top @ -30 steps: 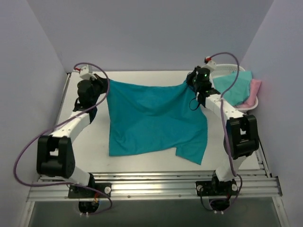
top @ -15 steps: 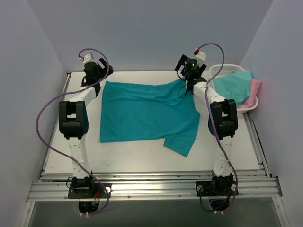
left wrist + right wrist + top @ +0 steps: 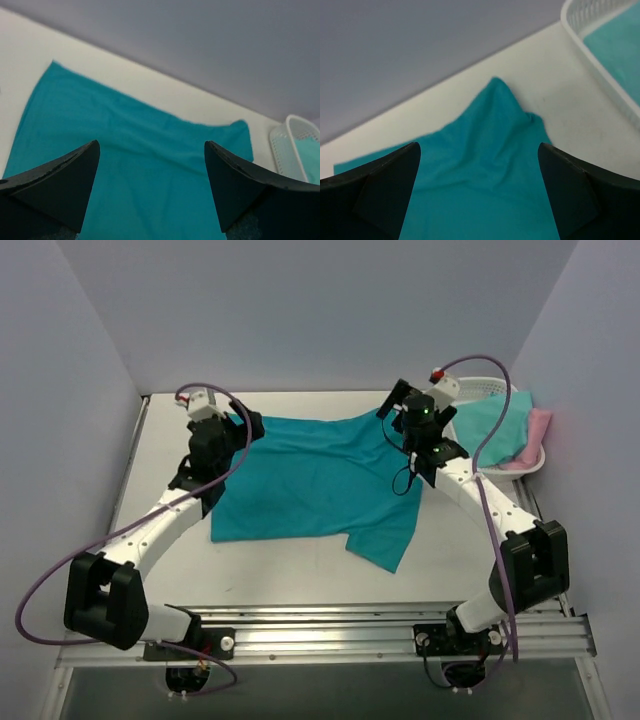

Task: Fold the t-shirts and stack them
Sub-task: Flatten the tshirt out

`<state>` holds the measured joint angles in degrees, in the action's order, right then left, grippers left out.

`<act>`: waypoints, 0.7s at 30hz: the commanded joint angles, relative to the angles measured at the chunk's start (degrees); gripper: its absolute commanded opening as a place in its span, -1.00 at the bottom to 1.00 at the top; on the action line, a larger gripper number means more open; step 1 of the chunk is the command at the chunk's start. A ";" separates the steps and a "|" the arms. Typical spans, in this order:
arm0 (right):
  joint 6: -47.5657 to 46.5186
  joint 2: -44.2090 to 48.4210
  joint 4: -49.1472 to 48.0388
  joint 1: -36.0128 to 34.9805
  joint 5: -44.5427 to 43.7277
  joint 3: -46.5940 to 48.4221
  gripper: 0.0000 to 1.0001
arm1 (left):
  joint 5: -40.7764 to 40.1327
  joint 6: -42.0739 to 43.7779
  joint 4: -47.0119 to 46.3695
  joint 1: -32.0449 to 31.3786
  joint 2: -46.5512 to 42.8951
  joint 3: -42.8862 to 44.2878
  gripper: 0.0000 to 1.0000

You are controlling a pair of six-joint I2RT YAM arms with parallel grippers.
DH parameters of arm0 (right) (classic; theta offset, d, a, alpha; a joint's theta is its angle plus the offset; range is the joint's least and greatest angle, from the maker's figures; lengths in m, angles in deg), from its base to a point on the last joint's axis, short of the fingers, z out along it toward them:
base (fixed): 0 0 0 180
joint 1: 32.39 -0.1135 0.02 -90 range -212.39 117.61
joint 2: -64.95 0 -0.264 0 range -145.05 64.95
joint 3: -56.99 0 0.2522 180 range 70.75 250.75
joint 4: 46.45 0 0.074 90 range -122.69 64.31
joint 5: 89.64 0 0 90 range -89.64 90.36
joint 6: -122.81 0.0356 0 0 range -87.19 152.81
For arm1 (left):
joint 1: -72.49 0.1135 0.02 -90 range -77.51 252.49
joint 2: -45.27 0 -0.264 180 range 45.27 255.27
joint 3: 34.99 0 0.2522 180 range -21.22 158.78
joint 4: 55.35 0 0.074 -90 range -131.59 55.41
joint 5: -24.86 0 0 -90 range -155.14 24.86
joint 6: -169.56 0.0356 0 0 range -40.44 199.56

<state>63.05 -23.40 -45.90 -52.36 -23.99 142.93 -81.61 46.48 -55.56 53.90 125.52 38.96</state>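
Note:
The deep teal t-shirt (image 3: 315, 480) lies spread on the white table, one lower corner trailing toward the near right. My left gripper (image 3: 246, 426) hovers over its far left corner, open and holding nothing. In the left wrist view, the left gripper (image 3: 151, 144) shows flat teal cloth (image 3: 140, 150) between its wide-apart fingers. My right gripper (image 3: 398, 406) hovers over the far right corner, also open. The right wrist view frames a bunched peak of the shirt (image 3: 495, 130) between the fingers of the right gripper (image 3: 479, 145). The aqua t-shirt (image 3: 495, 425) and the pink one (image 3: 540, 426) lie in the basket.
A white slotted basket (image 3: 497, 383) stands at the table's far right corner, close beside the right arm; its rim (image 3: 590, 45) shows in the right wrist view and its wall (image 3: 292, 137) in the left wrist view. Grey walls enclose the table on three sides.
Both grippers have opened and let go of the teal shirt's far corners. The shirt has dropped flat on the table. Both arms have since drawn back toward the near side.

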 commanded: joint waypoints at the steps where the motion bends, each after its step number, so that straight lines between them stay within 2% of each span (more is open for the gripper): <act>1: 6.92 5.97 7.14 -0.69 -0.17 -9.58 1.00 | -7.17 -4.60 4.22 -3.89 -3.93 -9.89 0.88; 5: 9.04 15.48 8.99 -0.86 1.95 -22.06 1.00 | -8.92 -11.91 5.98 -6.36 -9.75 -22.00 0.88; 8: 11.76 22.86 11.54 -0.86 2.21 -30.33 1.00 | -12.87 -16.13 6.51 -10.32 -13.97 -27.64 0.88; 14: 14.67 32.36 18.65 -0.86 4.23 -35.35 1.00 | -15.26 -22.46 13.89 -12.87 -17.58 -29.59 0.88; 17: 16.07 35.26 21.03 -0.86 8.26 -38.25 1.00 | -15.08 -26.06 17.48 -13.92 -20.91 -32.75 0.88; 21: 18.89 39.65 18.33 -0.86 18.97 -44.74 1.00 | -19.56 -29.67 22.75 -17.26 -25.92 -34.43 0.88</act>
<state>78.76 14.23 -28.94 -53.43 -13.11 102.26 -96.89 21.55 -38.38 38.93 102.44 5.17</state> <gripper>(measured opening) 0.998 0.940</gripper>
